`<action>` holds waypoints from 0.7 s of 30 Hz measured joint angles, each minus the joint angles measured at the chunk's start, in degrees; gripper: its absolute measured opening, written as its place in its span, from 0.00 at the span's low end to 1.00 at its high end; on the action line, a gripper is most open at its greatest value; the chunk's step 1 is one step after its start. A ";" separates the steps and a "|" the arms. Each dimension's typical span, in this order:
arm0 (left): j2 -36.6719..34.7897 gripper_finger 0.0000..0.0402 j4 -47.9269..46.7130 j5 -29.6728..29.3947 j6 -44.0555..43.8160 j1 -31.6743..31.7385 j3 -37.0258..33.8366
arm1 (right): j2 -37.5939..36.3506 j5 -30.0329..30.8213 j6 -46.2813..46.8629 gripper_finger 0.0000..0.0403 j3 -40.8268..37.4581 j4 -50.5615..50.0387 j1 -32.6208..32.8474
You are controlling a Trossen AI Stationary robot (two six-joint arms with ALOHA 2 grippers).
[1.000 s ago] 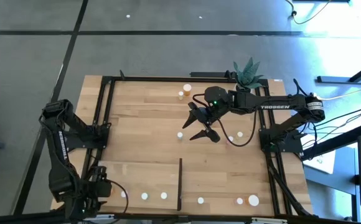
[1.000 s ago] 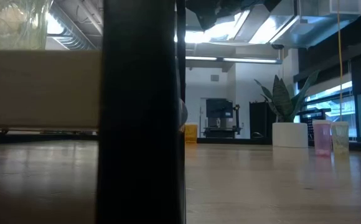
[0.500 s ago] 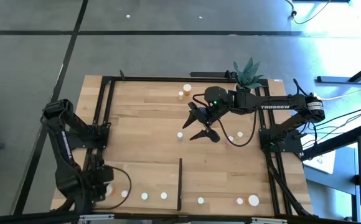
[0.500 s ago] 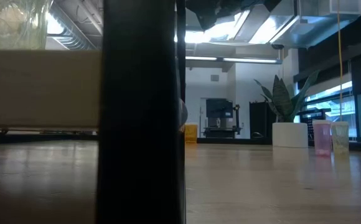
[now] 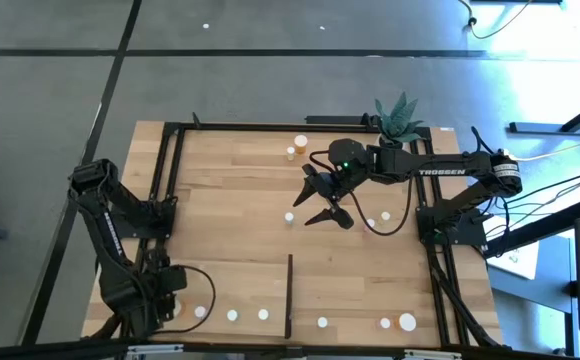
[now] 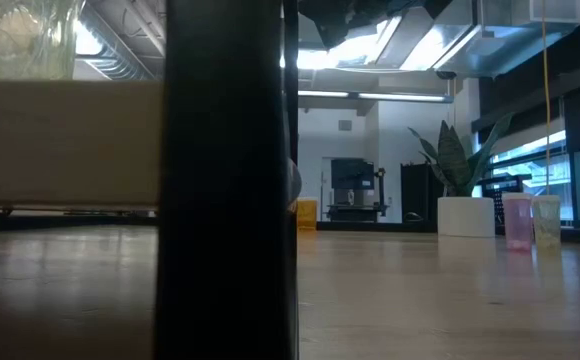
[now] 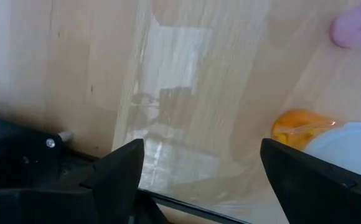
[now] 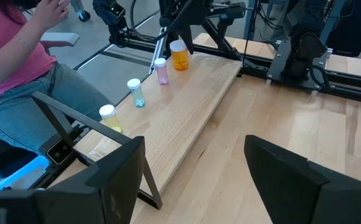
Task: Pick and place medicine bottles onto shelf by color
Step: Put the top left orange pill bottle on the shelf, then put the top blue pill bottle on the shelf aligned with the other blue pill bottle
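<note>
The wooden surface [image 5: 230, 200] is seen from above with the shelf [image 5: 220, 275], a paler panel, lying at its near left part, bounded by a thin black upright strip [image 5: 289, 295]. Along the shelf's near edge a short row of white-capped medicine bottles [image 5: 232, 315] is already lined up; others are scattered at the far side and near right of the surface.

The left arm is folded down over the shelf's near left corner. In its wrist view the left gripper [image 7: 199, 180] is seen with its fingers spread and nothing between them. An orange bottle [image 7: 299, 127], upright with its white cap towards the camera, stands just beside one fingertip, off to one side and not between the fingers. It is judged to have been set down there, or to need a sideways correction if it is to be grasped.

The right gripper [image 5: 323, 203] hangs over the middle of the surface, fingers wide and empty. A small loose bottle [image 5: 289, 216] stands just beside it on its shelf-ward side, so the right arm is plainly the nearer one for that bottle.
</note>
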 joint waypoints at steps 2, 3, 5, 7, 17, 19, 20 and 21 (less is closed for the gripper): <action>0.00 0.78 -0.70 0.00 0.11 0.00 0.00 | 0.00 0.00 0.02 0.69 0.00 0.02 0.02; 0.00 0.78 -1.20 0.02 0.09 0.00 0.00 | 0.00 0.00 0.00 0.69 0.00 0.00 0.00; -0.04 0.78 -1.68 0.07 -0.20 0.06 0.00 | 0.00 0.00 0.00 0.69 0.00 0.02 0.00; -0.27 0.78 -1.56 0.07 -0.27 0.60 0.01 | 0.00 0.00 0.00 0.69 0.01 0.01 0.00; -0.44 0.78 -9.23 -8.62 3.29 6.74 5.08 | 0.00 0.00 0.00 0.69 0.02 0.02 0.02; -0.46 0.78 -10.86 -10.85 3.23 8.31 5.61 | 0.00 0.00 0.00 0.69 0.00 0.02 0.00; -0.53 0.78 -11.49 -11.39 3.24 9.17 5.68 | 0.00 0.00 0.00 0.69 0.01 0.02 0.00; -0.63 0.78 -12.20 -11.58 3.23 9.89 5.68 | 0.00 0.00 0.01 0.69 0.01 0.01 0.00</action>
